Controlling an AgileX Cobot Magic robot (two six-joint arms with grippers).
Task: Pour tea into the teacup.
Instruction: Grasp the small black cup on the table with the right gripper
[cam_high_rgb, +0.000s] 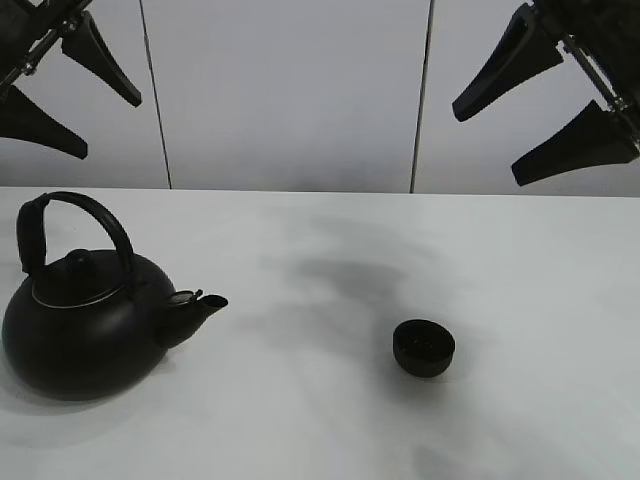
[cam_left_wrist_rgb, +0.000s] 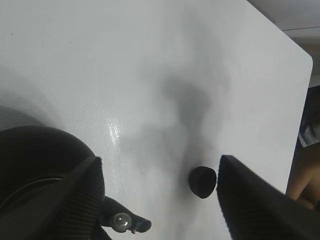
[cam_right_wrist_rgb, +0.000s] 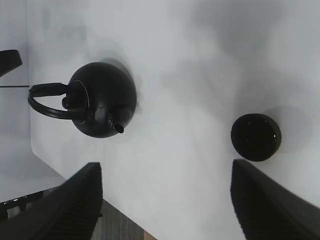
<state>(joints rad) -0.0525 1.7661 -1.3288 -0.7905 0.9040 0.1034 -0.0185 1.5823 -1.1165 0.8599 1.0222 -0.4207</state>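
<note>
The white bench (cam_high_rgb: 320, 440) carries just two things, both black. The larger, the kettle (cam_high_rgb: 85, 325), stands upright well below the left hand (cam_high_rgb: 112, 127). Its arched handle (cam_high_rgb: 32, 238) is raised on top, where jaws coming down could close on it. Its spout (cam_high_rgb: 205, 303) is turned toward the side where the right hand (cam_high_rgb: 487, 143) hangs; I judge that facing suits a pour, since a tilt would send tea that way. The left hand hovers high with its jaws spread wide and nothing between them, presumably placed to take the handle. The right hand hangs about as high, jaws parted and likewise empty, well above the teacup (cam_high_rgb: 423, 346) and a little outward of it. The teacup, smallest of all, sits mouth up on the bench, well apart from the kettle and out beyond the spout, nearer the right hand than the left. Nothing is grasped, so the pouring looks not yet begun.
</note>
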